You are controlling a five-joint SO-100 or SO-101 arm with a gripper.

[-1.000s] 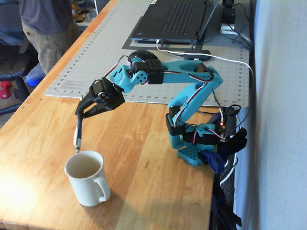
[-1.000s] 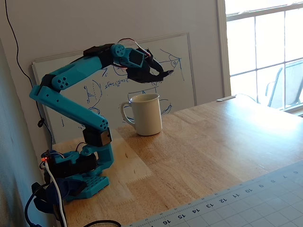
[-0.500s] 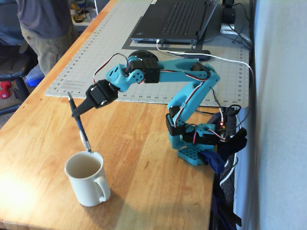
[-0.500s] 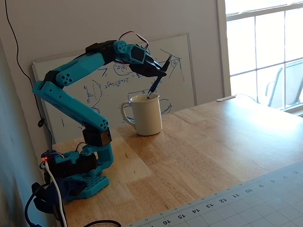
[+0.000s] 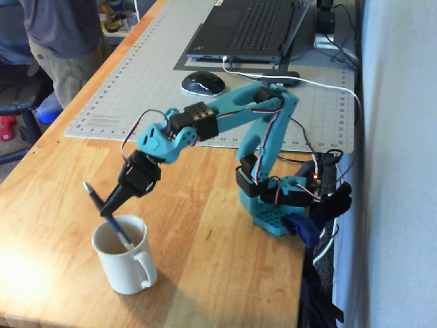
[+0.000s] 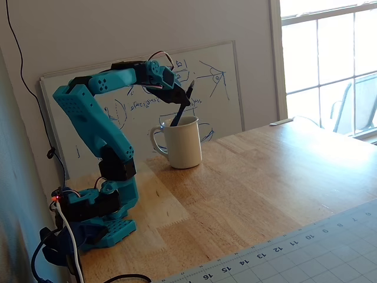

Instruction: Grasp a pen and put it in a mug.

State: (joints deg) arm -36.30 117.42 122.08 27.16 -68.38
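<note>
Pen, in a fixed view: pen [image 5: 109,215] stands tilted, its lower end inside the mug [image 5: 126,263] and its upper end sticking out past the rim toward the left of the picture.
Claw, same view: black claw [image 5: 110,205] points down over the mug's mouth, its fingers narrow and closed on the pen's shaft just above the rim.
Mug, same view: cream-white, upright on the wooden desk [image 5: 205,232] near its front edge, loop handle turned toward the lower right.
Arm, same view: teal arm [image 5: 263,130] bends over from its base [image 5: 273,219] at the desk's right edge and reaches left to the mug.
Background, same view: a grey cutting mat [image 5: 136,82] lies farther back, with a computer mouse [image 5: 203,83] and a laptop [image 5: 249,31] on it; a person [image 5: 61,41] stands at the upper left.

Pen, in another fixed view: pen [image 6: 181,106] leans up and to the right, lower part down in the mug [image 6: 181,144], tip showing above the claw.
Claw, this view: claw [image 6: 179,101] sits right above the mug's rim, clamped on the pen.
Mug, this view: upright on the desk [image 6: 265,171], handle to the left, toward the arm [image 6: 94,118].
Backdrop, this view: a whiteboard [image 6: 218,88] leans on the wall behind the mug; a window [image 6: 330,59] is at the right.
</note>
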